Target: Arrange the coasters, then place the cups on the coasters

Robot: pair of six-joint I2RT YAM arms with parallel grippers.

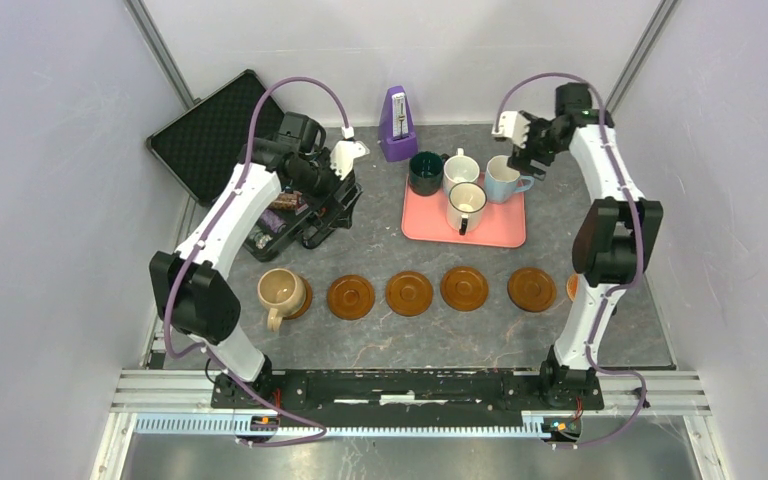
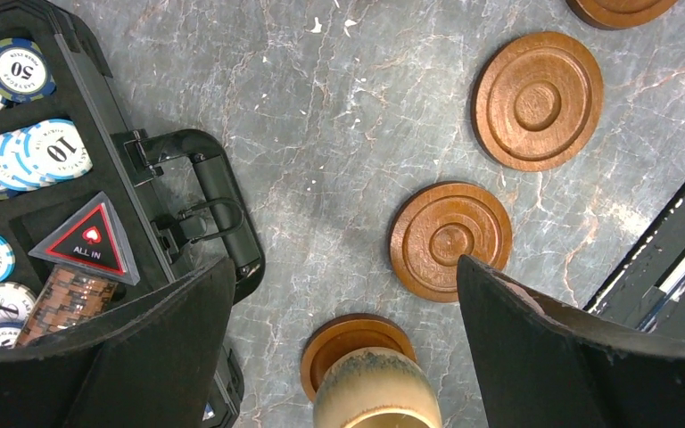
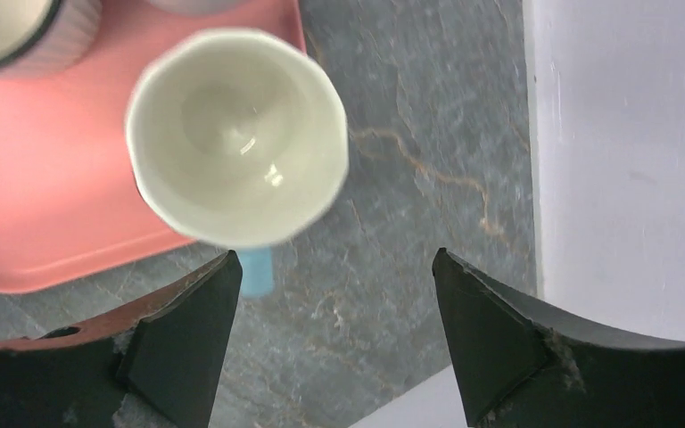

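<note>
Brown wooden coasters (image 1: 409, 293) in a row on the table (image 1: 410, 340); tan mug (image 1: 280, 290) on the leftmost. At pink tray (image 3: 45, 205) corner: light blue mug (image 3: 236, 134), white inside. Above it the right fingers (image 3: 499, 348) spread wide, gripping nothing. Over the table by the tan mug, left fingers (image 2: 544, 357) wide open, empty.

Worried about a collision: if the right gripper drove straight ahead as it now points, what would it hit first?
Probably the light blue mug; the right gripper aims at its rim, though depth is unclear.
</note>
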